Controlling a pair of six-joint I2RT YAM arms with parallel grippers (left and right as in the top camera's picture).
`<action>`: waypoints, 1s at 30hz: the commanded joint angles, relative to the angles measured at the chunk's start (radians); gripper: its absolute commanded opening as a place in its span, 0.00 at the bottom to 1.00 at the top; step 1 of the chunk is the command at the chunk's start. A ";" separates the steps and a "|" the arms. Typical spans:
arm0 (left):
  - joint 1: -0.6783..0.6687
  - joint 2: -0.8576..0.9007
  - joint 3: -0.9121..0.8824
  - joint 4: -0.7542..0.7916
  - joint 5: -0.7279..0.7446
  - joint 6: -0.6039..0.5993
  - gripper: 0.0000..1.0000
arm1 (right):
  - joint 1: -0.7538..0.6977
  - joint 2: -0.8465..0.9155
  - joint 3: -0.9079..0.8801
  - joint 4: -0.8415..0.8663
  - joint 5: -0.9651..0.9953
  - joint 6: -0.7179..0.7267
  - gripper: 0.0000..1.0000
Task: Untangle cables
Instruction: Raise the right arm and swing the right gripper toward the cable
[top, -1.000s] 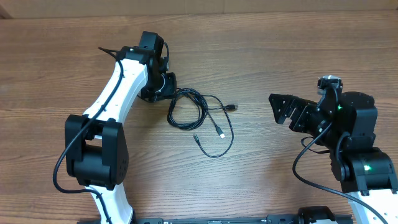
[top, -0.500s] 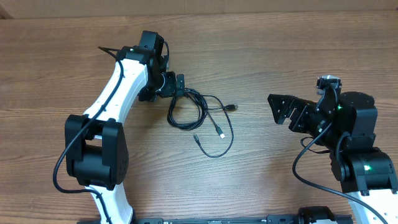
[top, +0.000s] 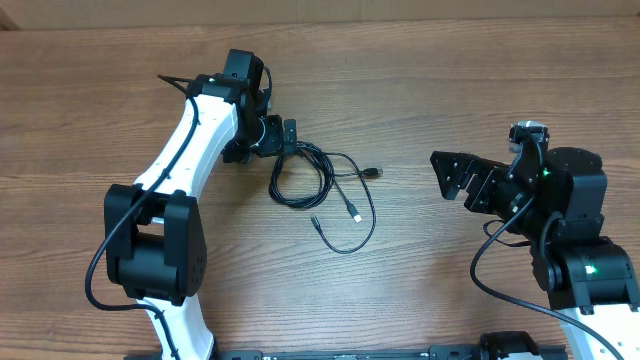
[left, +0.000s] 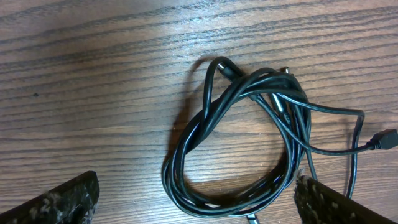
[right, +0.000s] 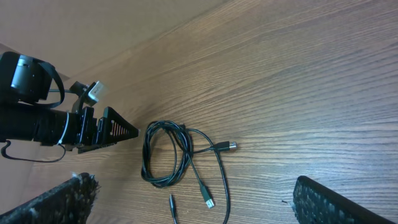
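The cables (top: 300, 180) lie mid-table as a tangled black coil with loose ends trailing right: a small plug (top: 372, 172), a silver-tipped plug (top: 356, 215) and a thin jack end (top: 314, 222). My left gripper (top: 283, 142) sits at the coil's upper left, open and holding nothing. In the left wrist view the coil (left: 211, 115) lies on the wood between the wide-spread fingers of the left gripper (left: 199, 205). My right gripper (top: 447, 175) hangs open well to the right of the cables. Its wrist view shows the right gripper (right: 199, 205) off to the right of the coil (right: 149, 155), gripping nothing.
Bare wood-grain table (top: 480, 90) surrounds the cables on all sides. The white left arm (top: 190, 150) runs from the front edge up to the coil. The right arm's black base (top: 580, 250) stands at the front right.
The left gripper's jaws have spread wide beside the coil's upper left. The cables and the right arm have not visibly moved.
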 joint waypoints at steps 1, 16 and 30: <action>-0.006 0.003 -0.007 0.001 -0.013 0.012 1.00 | -0.004 -0.002 0.024 0.005 -0.006 -0.011 1.00; -0.006 0.003 -0.007 0.000 -0.013 0.012 1.00 | -0.004 0.012 0.024 0.002 -0.006 -0.011 1.00; -0.006 0.003 -0.007 0.000 -0.013 0.012 1.00 | -0.004 0.117 0.024 0.002 -0.006 -0.011 1.00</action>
